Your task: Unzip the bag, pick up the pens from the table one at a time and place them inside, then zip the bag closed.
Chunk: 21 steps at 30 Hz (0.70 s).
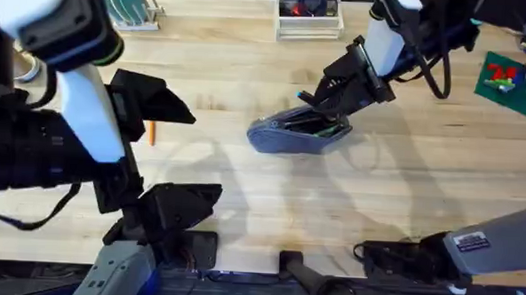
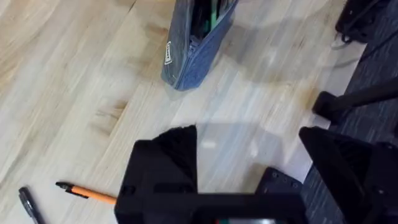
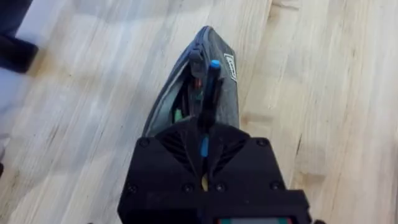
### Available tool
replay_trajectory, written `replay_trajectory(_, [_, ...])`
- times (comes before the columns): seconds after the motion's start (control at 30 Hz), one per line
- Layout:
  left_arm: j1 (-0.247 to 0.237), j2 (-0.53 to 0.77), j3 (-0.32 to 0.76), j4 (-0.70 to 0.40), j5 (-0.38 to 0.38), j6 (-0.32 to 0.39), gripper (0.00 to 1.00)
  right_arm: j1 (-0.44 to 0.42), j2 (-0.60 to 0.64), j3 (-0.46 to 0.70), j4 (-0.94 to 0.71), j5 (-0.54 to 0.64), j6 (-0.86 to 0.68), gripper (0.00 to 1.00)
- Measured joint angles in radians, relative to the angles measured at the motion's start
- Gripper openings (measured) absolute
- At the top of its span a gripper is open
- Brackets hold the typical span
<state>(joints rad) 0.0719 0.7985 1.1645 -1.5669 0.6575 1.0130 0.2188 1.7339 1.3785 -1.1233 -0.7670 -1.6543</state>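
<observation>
The grey-blue bag (image 1: 286, 135) lies mid-table on the table (image 1: 270, 192) with its zipper open and green pens (image 2: 214, 15) visible inside. My right gripper (image 1: 325, 110) hovers over the bag's open end, shut on a dark pen with a blue tip (image 3: 209, 93) that points to the left, clear of the opening of the bag (image 3: 227, 99). My left gripper (image 2: 249, 180) is raised high over the table's left side, open and holding nothing. Below it an orange pen (image 2: 87, 193) with a black end and a dark pen (image 2: 28, 205) lie on the wood. The orange pen (image 1: 151, 132) lies left of the bag.
A rack with green plates (image 1: 131, 4) stands at the back left, a white bin (image 1: 308, 20) at the back centre, and a green plate with toy bricks (image 1: 511, 78) at the far right. The table's front edge runs along the arm bases.
</observation>
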Motion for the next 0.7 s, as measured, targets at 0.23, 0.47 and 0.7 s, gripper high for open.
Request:
replay_trajectory(0.23, [0.0, 0.0, 0.0, 0.0, 0.0, 0.0, 0.995, 0.003, 0.008, 0.0, 0.0, 0.0, 0.0, 0.13])
replay_trajectory(0.47, [0.0, 0.0, 0.0, 0.0, 0.0, 0.0, 0.995, 0.008, 0.011, 0.0, 0.0, 0.0, 0.022, 0.83])
replay_trajectory(0.7, [0.0, 0.0, 0.0, 0.0, 0.0, 0.0, 0.996, 0.008, 0.011, 0.0, 0.0, 0.0, 0.05, 0.997])
